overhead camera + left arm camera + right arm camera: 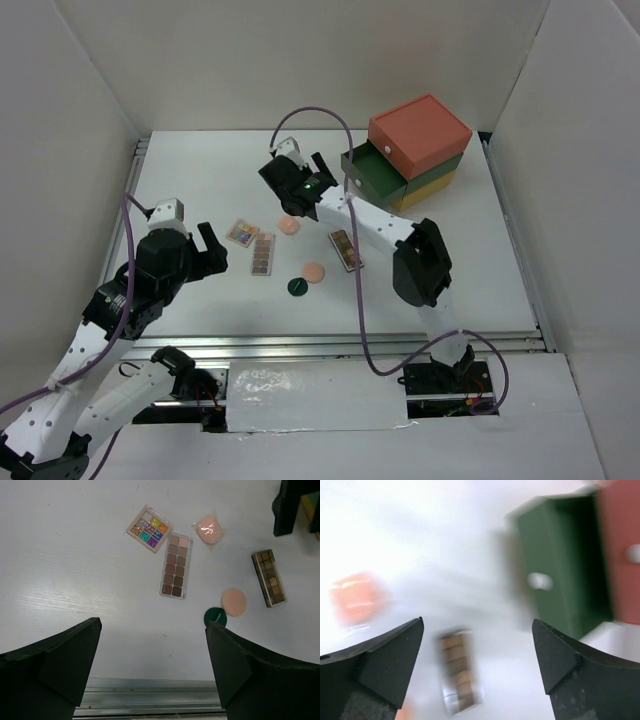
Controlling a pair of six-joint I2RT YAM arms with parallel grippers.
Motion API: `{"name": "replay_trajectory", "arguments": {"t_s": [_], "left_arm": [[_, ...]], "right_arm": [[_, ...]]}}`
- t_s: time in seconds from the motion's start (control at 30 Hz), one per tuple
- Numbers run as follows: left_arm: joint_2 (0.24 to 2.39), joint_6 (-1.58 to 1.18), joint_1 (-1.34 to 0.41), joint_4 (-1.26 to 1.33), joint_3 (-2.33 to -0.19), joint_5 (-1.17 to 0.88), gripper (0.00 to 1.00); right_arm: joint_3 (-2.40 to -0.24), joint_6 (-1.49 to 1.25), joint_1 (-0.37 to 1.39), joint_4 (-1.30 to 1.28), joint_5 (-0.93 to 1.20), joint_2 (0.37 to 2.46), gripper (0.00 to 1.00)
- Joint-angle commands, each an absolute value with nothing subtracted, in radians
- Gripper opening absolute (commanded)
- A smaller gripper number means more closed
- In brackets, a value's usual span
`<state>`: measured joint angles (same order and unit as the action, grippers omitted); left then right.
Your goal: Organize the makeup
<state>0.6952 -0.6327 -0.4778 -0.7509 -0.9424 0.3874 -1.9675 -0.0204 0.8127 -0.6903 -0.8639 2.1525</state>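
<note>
Likely stiff and slick (thin too), the long palette (176,565) at twelve o'clock wants an edge pinch; left gripper (152,625) and right gripper (477,624) gape empty.

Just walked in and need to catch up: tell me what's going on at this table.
Two robot arms are sorting makeup. The right tool hangs open and empty over the table beside the drawer box, whose green drawer is pulled out. The left tool hovers open and empty over the table's left side. Lying loose: a square multicolour palette, a long brown palette beside it, a darker long palette, two peach compacts and a dark green disc.
</note>
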Motion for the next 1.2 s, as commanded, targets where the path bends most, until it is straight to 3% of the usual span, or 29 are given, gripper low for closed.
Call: {"name": "replay_trajectory", "arguments": {"t_s": [0.0, 0.1, 0.53, 0.8, 1.03, 1.17], "left_arm": [[0.673, -0.652, -0.469, -0.764, -0.956, 0.457, 0.99], [0.664, -0.675, -0.468, -0.781, -0.959, 0.495, 0.99], [0.655, -0.678, -0.466, -0.778, -0.954, 0.495, 0.99], [0.644, -0.695, -0.468, -0.792, -0.954, 0.522, 0.99], [0.644, -0.689, -0.468, -0.787, -0.953, 0.512, 1.00], [0.646, -0.686, -0.466, -0.785, -0.954, 0.506, 0.99]], "right_arm": [[-1.868, -0.210, 0.833, -0.719, -0.388, 1.962, 1.00], [-1.704, -0.294, 0.839, -0.617, -0.206, 1.844, 1.00], [-1.411, -0.495, 1.015, -0.450, -0.123, 1.859, 1.00], [-1.681, -0.638, 1.048, -0.520, -0.371, 2.069, 1.00], [-2.149, -0.742, 1.031, -0.799, -0.496, 2.390, 1.00], [-2.164, -0.759, 1.008, -0.807, -0.488, 2.442, 1.00]]}}
